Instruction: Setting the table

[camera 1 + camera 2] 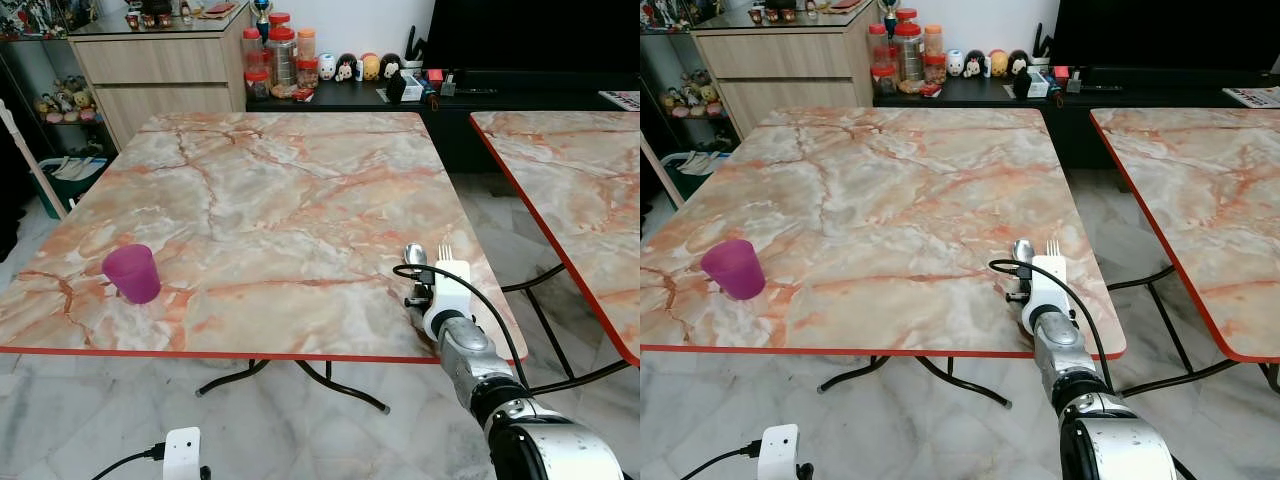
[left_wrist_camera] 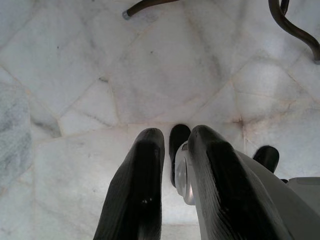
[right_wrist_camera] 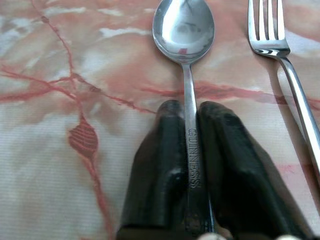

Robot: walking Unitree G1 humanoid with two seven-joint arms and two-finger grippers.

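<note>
A silver spoon [image 3: 184, 30] lies on the marble table [image 1: 280, 190] near its front right corner, bowl pointing away from me. My right gripper [image 3: 191, 117] is shut on the spoon's handle, low over the tabletop. A silver fork [image 3: 280, 55] lies on the table just right of the spoon, tines away from me; the spoon [image 1: 415, 255] and fork [image 1: 445, 253] also show past the wrist in the eye views. A purple cup [image 1: 132, 273] stands upright near the front left edge. My left gripper [image 2: 175, 142] hangs below the table over the floor, fingers nearly together with nothing between them.
A second marble table [image 1: 570, 190] stands to the right across a narrow gap. A wooden cabinet [image 1: 160, 70] and a low black sideboard [image 1: 400, 98] with jars and figurines line the back wall. Black table legs [image 1: 300, 372] stand on the marble floor.
</note>
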